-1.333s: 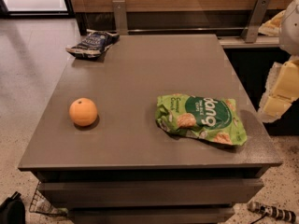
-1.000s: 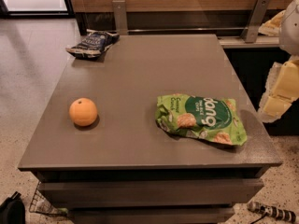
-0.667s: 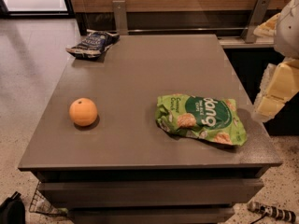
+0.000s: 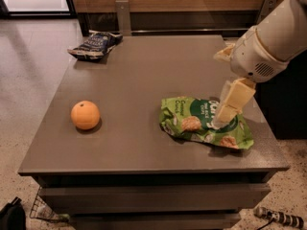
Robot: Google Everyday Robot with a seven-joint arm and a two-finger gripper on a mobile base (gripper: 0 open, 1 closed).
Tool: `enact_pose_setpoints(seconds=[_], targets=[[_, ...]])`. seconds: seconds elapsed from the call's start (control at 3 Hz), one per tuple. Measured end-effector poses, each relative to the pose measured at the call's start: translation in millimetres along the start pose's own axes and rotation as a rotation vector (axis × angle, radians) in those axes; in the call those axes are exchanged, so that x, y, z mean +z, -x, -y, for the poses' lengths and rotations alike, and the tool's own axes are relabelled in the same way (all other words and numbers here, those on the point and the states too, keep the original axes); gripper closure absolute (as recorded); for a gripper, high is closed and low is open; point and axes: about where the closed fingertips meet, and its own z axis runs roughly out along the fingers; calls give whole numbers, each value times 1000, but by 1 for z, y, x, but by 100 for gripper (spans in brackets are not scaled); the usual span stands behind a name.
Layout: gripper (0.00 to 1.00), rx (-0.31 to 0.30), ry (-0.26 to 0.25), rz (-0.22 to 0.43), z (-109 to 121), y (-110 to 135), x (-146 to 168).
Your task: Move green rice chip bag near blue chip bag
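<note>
While the grey tabletop (image 4: pixel 144 66) fills most of the view, the robot's white arm (image 4: pixel 268 42) reaches in from the upper right, over the tabletop's right side. Below it the green rice chip bag (image 4: pixel 192 121) lies flat and crumpled near the front right corner. The cream pincer (image 4: pixel 221 121) points down at that bag's right half, its tip over the wrapper in this view. It is wide open, but I cannot tell whether it touches the bag. The blue chip bag (image 4: pixel 93 44) sits at the far left corner, well apart from the green one. An orange (image 4: pixel 85 115) rests near the front left, apart from both bags.
</note>
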Motion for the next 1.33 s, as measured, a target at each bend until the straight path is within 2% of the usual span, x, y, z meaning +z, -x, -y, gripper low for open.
enact_pose_setpoints(seconds=[0.33, 1.0, 1.33], targets=[[0, 23, 64, 123, -15, 7, 41], [0, 119, 141, 293, -64, 22, 94], [19, 168, 152, 317, -70, 21, 111]])
